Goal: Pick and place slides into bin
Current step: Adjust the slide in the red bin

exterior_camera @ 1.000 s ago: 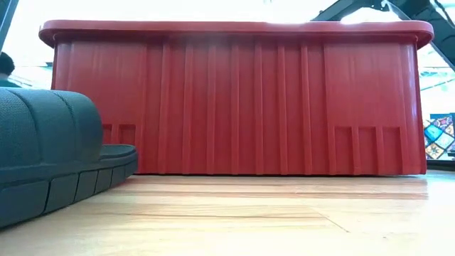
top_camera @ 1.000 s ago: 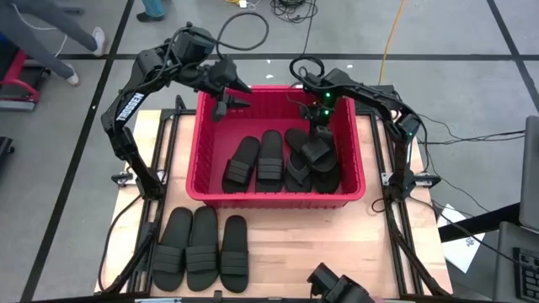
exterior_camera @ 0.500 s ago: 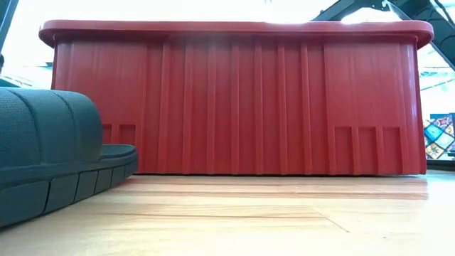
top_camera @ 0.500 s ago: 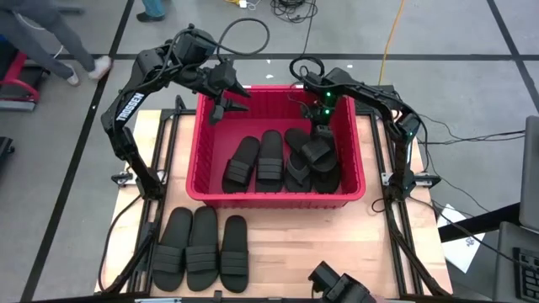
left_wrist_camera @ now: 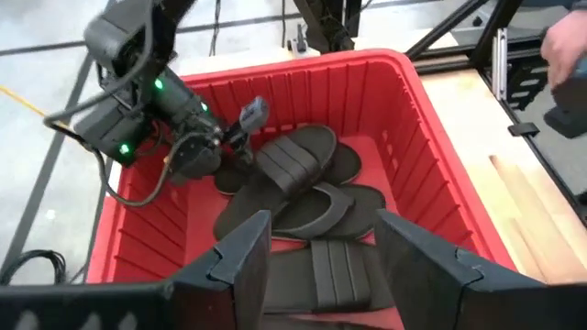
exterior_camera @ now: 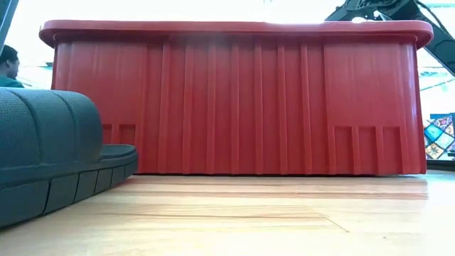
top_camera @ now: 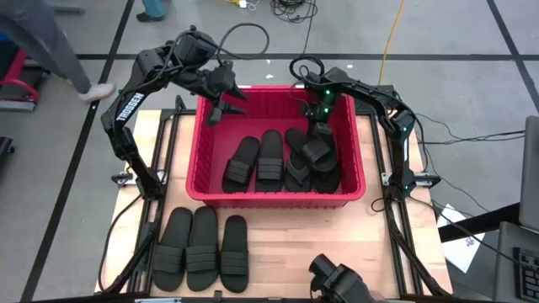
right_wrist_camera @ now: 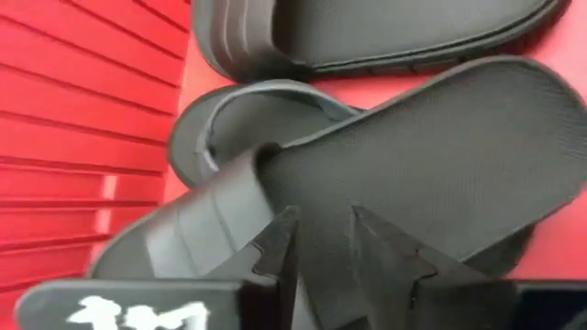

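I see three sandals (top_camera: 200,249) on the table in front of the crate (top_camera: 196,164). My left gripper (top_camera: 221,104) hovers released over its far-left corner. My right gripper (top_camera: 318,124) sits above the pile (top_camera: 313,162) inside, fingers (right_wrist_camera: 275,240) narrowly parted, grasping nothing.

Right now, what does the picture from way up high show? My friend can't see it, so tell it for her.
A big red bin sits on a wooden table with five black slides piled inside it. Three more slides lie in a row on the table in front. The right gripper reaches down into the bin over the pile, and the left gripper hovers open above the bin's far corner.
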`<state>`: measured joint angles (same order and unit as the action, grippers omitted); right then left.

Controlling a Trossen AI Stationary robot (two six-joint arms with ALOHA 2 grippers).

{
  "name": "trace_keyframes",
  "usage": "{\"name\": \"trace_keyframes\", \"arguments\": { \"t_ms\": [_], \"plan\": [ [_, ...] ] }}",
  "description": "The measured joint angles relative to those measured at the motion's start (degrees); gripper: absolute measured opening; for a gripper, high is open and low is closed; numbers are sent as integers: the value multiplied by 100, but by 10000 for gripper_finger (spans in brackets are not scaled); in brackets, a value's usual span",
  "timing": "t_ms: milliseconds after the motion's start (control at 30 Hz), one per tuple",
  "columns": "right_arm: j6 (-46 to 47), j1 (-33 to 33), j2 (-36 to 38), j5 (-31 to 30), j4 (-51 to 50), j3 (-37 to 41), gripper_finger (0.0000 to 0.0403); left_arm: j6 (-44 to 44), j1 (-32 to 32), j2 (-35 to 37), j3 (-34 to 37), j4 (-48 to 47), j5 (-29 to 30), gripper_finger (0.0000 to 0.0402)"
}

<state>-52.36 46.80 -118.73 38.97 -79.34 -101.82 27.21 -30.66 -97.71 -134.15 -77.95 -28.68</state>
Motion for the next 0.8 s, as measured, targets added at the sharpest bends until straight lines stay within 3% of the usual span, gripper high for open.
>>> {"name": "trace_keyframes", "arguments": {
  "t_ms": [533, 800],
  "plan": [
    [365, -112, 87, -136, 138, 37, 226, 160, -2, 0, -1, -173, -189, 191],
    [363, -369, 82, -123, -87, 48, 234, 160, -13, 0, 0, -208, -191, 191]
  ]
}}
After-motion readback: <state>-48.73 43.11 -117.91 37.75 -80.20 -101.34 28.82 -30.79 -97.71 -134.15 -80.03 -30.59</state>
